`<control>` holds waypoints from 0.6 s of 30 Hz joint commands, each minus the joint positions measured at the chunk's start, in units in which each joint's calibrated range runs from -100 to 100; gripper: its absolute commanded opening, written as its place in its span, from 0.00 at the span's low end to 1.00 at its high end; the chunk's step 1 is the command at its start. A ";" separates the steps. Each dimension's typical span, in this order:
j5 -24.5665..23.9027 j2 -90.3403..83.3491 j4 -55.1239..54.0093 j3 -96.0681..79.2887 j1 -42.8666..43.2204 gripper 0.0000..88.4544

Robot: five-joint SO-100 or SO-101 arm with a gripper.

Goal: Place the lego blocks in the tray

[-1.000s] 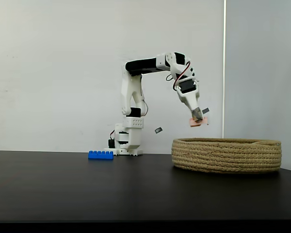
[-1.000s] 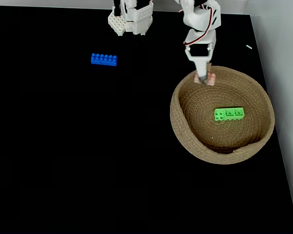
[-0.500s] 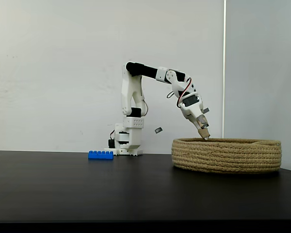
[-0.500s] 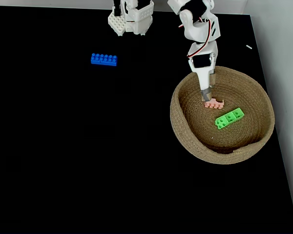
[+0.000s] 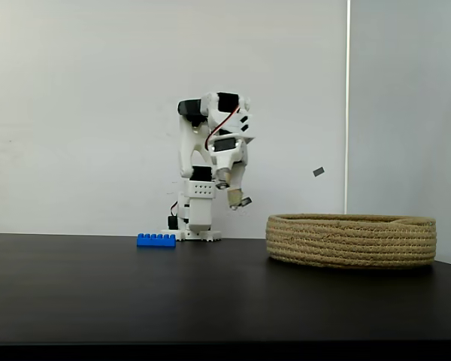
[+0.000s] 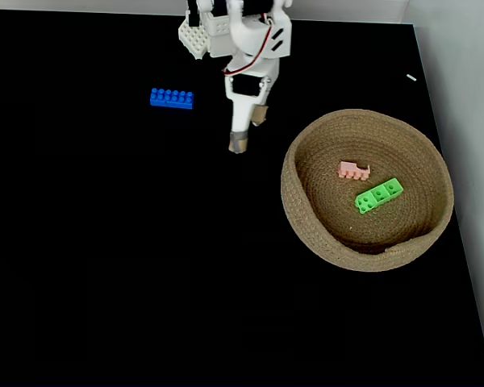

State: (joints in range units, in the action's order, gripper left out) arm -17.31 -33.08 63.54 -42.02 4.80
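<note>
Since the earlier frames the arm has swung away from the rope basket (image 6: 367, 250) toward the left of the top-down fixed view, leaving the pink brick (image 6: 354, 169) lying inside the basket, just up-left of the green brick (image 6: 378, 195). The gripper (image 6: 247, 133) now hangs over bare black table (image 6: 105, 266) between the basket and the blue brick (image 6: 172, 98), its fingers parted wide and holding nothing; in the side fixed view the gripper (image 5: 237, 201) sits well above the tabletop, in front of the arm's base.

2 of the 3 bricks are in the basket. The blue brick (image 5: 156, 240) rests flat on the table in the upper left of the top-down view, near the base and well apart from the basket.

Judging from this, the remaining step is fetching that blue brick. It is long and low, so a descent that lands off its narrow axis could push it sideways or pinch only 1 end, letting it pivot and drop on the way over. It also lies close to the base, so the arm must fold tightly, and a shallow approach might scrape the brick along the table. On the carry, too low a path could catch the basket's thick rim.
</note>
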 commanded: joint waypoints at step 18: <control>28.62 -1.83 4.81 -12.47 -42.15 0.61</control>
State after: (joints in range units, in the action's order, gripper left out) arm 9.79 -39.36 67.19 -56.78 -34.20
